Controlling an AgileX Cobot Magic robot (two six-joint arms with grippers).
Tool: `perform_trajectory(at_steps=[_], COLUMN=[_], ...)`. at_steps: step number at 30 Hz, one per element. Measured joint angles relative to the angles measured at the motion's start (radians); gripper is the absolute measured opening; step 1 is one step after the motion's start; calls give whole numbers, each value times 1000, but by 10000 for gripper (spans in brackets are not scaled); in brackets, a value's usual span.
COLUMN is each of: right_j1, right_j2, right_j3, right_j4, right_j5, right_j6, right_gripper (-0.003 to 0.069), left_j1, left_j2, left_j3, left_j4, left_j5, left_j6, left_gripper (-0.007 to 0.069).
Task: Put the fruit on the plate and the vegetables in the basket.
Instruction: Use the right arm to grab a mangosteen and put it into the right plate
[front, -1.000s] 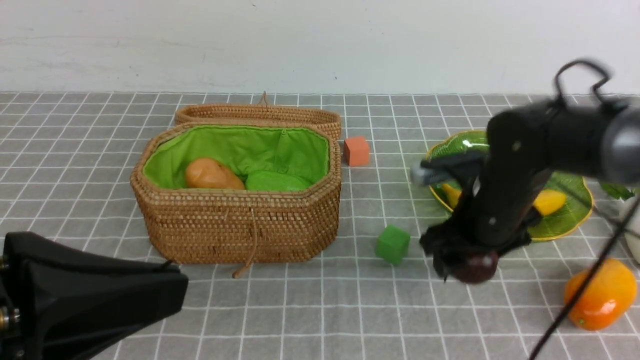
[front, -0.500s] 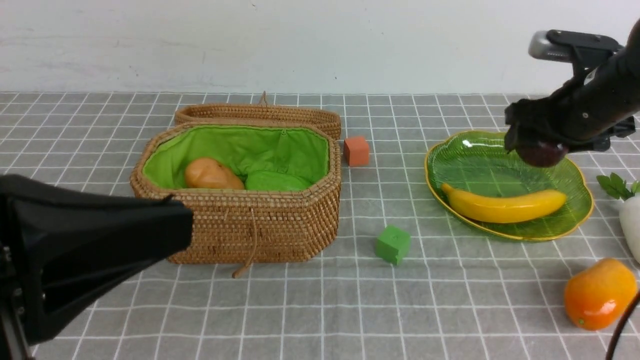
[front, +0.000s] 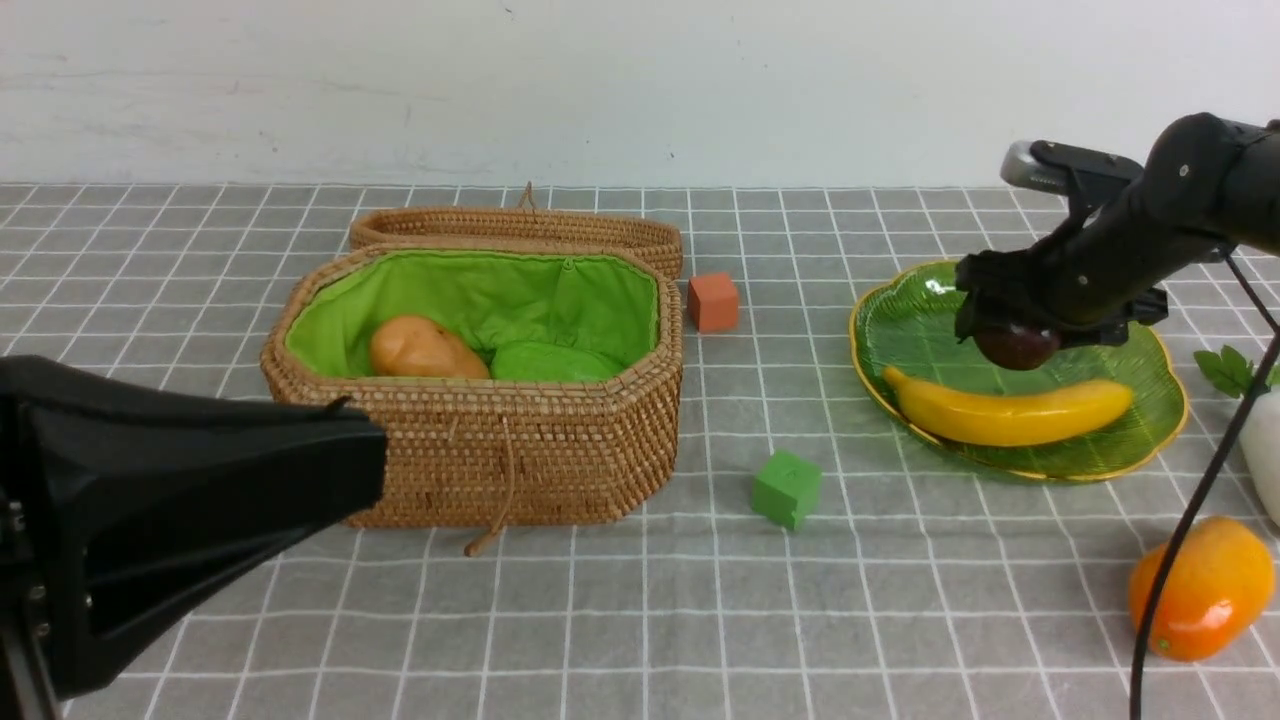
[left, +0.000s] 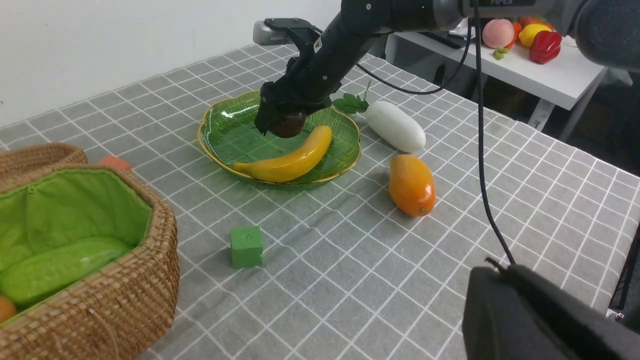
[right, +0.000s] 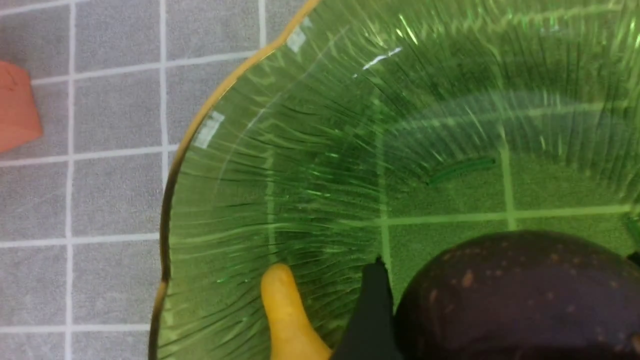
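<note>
My right gripper (front: 1015, 335) is spread wide around the dark maroon plum (front: 1017, 346) and holds it just above the green glass plate (front: 900, 310), behind the yellow banana (front: 1010, 415) that lies on the plate. The right wrist view shows the plum (right: 515, 295) between black fingers (right: 372, 310), over the plate (right: 300, 175). The orange mango (front: 1200, 590) and the white radish (front: 1262, 450) lie on the cloth at the right. The wicker basket (front: 480, 450) holds the potato (front: 422, 348) and the green gourd (front: 555, 362). My left gripper (front: 300, 480) is a black mass at the front left. No eggplant shows.
The basket lid (front: 520, 228) hangs open at the back. An orange cube (front: 712, 301) sits right of the basket, a green cube (front: 786, 488) in front of it. My right arm's cable (front: 1190, 520) runs down past the mango. A side table (left: 525, 65) holds other toy produce.
My right gripper carried the plum from low beside the green cube up and over the plate, then came lower and leftward over the plate's middle. My left arm rose slightly.
</note>
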Motion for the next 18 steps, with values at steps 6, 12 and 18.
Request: perform_trajectory(at_steps=[6, 12, 18], right_j1=[0, 0, 0], right_j2=[0, 0, -45], right_j3=[0, -1, -1], right_j4=[2, 2, 2], right_j5=[-42, -56, 46], right_j6=[-11, -11, -12], right_gripper=[571, 670, 656], left_j1=[0, 0, 0], left_j2=[0, 0, 0], left_j3=[0, 0, 0], left_j4=[0, 0, 0], left_j5=[1, 2, 5], left_j6=[0, 0, 0], left_gripper=[-13, -13, -13])
